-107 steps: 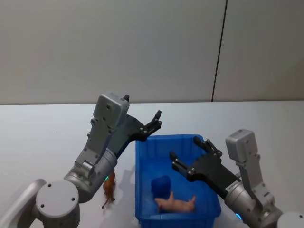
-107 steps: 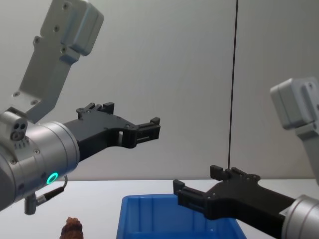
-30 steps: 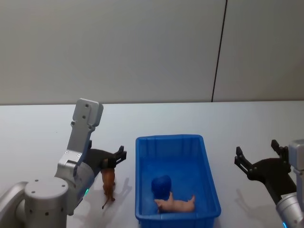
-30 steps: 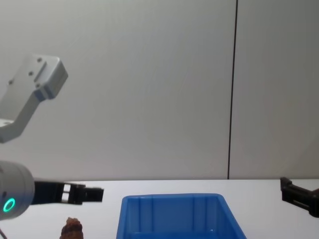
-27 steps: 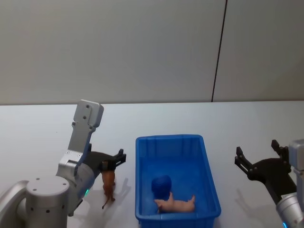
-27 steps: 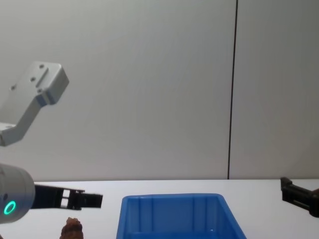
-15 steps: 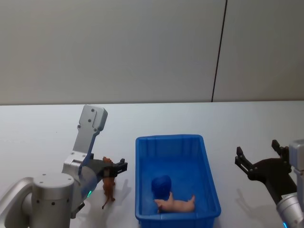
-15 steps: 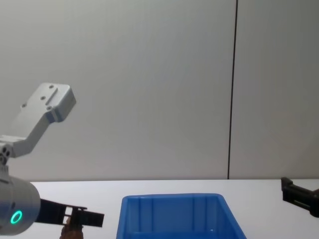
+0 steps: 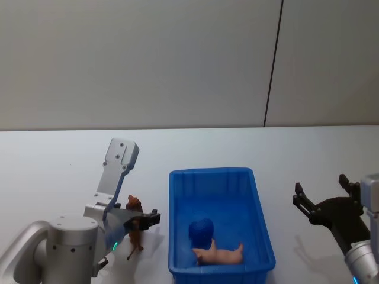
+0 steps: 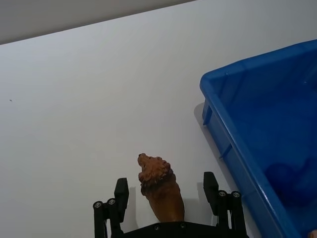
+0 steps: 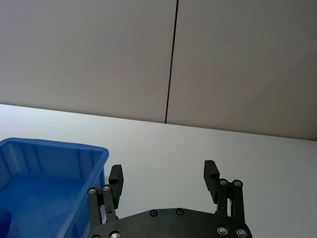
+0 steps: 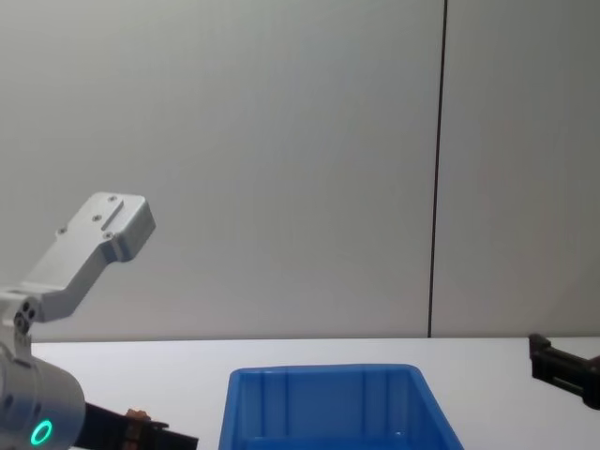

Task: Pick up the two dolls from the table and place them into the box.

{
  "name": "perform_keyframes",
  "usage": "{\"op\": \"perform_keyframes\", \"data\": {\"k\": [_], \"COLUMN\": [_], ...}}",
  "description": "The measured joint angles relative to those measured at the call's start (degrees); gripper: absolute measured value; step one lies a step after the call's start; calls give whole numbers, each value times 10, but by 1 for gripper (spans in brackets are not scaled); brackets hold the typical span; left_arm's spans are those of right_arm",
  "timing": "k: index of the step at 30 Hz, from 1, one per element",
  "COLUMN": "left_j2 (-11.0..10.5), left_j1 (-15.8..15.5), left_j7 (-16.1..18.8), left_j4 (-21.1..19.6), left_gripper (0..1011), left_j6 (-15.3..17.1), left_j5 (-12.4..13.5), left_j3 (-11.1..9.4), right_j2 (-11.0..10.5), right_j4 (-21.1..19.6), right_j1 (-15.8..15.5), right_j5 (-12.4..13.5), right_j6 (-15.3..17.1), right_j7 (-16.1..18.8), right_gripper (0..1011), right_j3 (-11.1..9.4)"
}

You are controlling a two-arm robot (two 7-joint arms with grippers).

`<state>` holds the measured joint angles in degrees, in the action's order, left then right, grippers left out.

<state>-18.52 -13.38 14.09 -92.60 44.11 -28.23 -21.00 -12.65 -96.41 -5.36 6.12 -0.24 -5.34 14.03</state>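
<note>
The dark brown doll stands upright on the white table, just left of the blue box. My left gripper is open and low, with one finger on each side of this doll; in the left wrist view the fingers stand apart from it. The pale pink doll lies inside the box near its front wall. To the right of the box my right gripper hovers open and holds nothing.
A rounded blue object sits in the box beside the pink doll. The box rim runs close to the left gripper's right finger. Bare tabletop stretches behind the box and to the far left. A grey wall stands behind.
Both arms drew away from above the box. Over the last second the left gripper sank and closed in around the brown doll. The right gripper stayed still.
</note>
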Motion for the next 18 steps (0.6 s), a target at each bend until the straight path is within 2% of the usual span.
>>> {"op": "perform_keyframes", "data": {"k": [6, 7, 9, 14, 15, 16, 18], "left_j2": [4, 5, 6, 8, 9, 9, 10], "left_j1": [0, 1, 1, 3, 3, 3, 3], "left_j7": [7, 10, 12, 19, 19, 20, 21], "left_j4": [5, 6, 8, 11, 12, 12, 12], "left_gripper": [867, 815, 780, 615, 615, 545, 485], "left_j6": [12, 15, 18, 27, 28, 30, 32], "left_j5": [1, 2, 2, 5, 6, 7, 9], "left_j3": [1, 1, 2, 3, 3, 3, 3], "right_j2": [0, 0, 0, 0, 0, 0, 0], "right_j4": [0, 0, 0, 0, 0, 0, 0], "right_j1": [0, 0, 0, 0, 0, 0, 0], "right_j5": [0, 0, 0, 0, 0, 0, 0], "right_j6": [0, 0, 0, 0, 0, 0, 0], "right_j7": [0, 0, 0, 0, 0, 0, 0], "right_gripper": [1001, 1001, 1001, 1001, 1001, 1001, 1001], "right_j3": [0, 0, 0, 0, 0, 0, 0]}}
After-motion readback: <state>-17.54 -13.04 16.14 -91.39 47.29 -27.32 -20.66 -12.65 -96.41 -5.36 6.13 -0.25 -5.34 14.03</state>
